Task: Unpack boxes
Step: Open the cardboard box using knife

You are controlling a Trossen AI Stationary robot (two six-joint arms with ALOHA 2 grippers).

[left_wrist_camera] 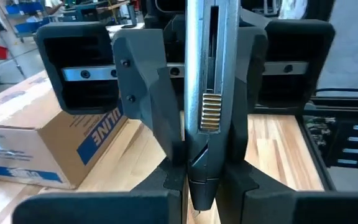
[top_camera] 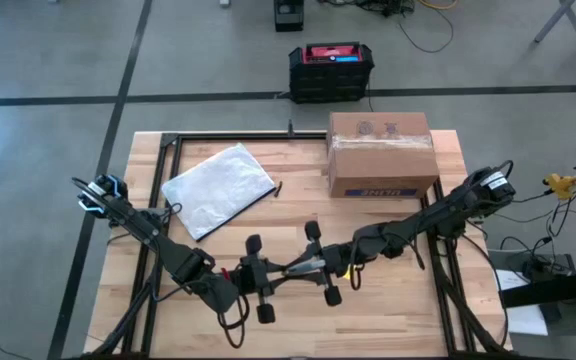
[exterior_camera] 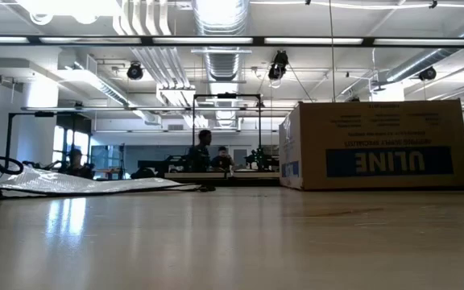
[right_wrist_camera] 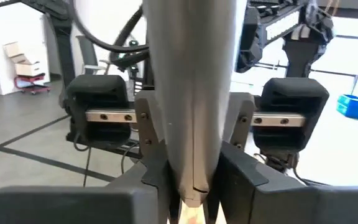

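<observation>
Well behind right gripper (top_camera: 320, 266), box (top_camera: 381, 153), both apart

Left pincer (top_camera: 280, 274) and right pincer (top_camera: 313, 263) meet, both clamped.

We see a brown corrugated cardboard box (top_camera: 381, 152) with a blue label bearing white "ULINE" lettering and small black print above it. Beside the box lies a silvery-white plastic bag (top_camera: 218, 187). Both rest on a pale, striped butcher-block table (top_camera: 388, 320) edged by a black frame. Beyond the box sits a black case (top_camera: 330, 72) with a red top and a small blue patch. The left gripper (left_wrist_camera: 201, 180) and right gripper (right_wrist_camera: 191, 180) are dark grey, both clasping the same silver metal utility knife (left_wrist_camera: 209, 74) with a ribbed brass-coloured slider.
</observation>
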